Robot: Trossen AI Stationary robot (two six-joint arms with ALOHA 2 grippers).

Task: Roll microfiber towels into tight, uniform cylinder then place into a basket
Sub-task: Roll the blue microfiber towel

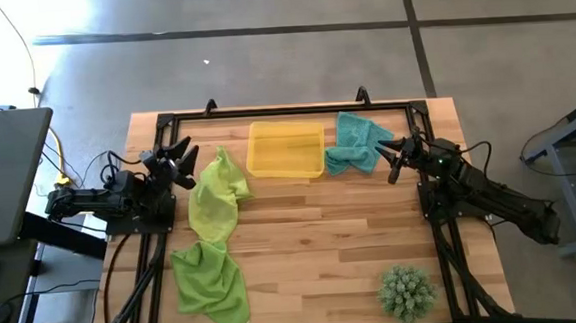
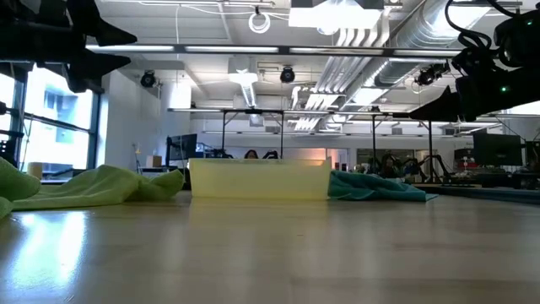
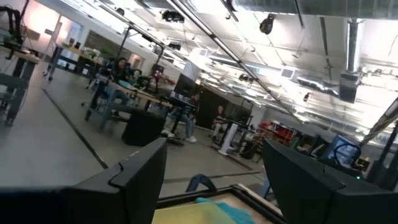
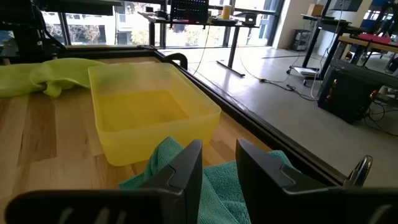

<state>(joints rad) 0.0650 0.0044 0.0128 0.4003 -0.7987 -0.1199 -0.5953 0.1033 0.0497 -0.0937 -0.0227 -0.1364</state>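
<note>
Risk: all three towels lie crumpled, so rolling from here may produce loose, uneven cylinders. The teal towel (image 1: 356, 142) touches the yellow basket (image 1: 285, 149) at upper centre; two lime-green towels (image 1: 216, 194) lie left. Left gripper (image 1: 181, 158) stands wide, empty; right gripper (image 1: 393, 158) narrow, empty. Surface: wooden table (image 1: 313, 250). Room: open workshop.

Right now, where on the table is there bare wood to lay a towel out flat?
The widest bare wood lies mid-table, bordered by the yellow tray behind, the two lime-green towels on the left arm's side and the spiky plant at the front corner. The back edge is crowded: tray, teal towel, right gripper.
</note>
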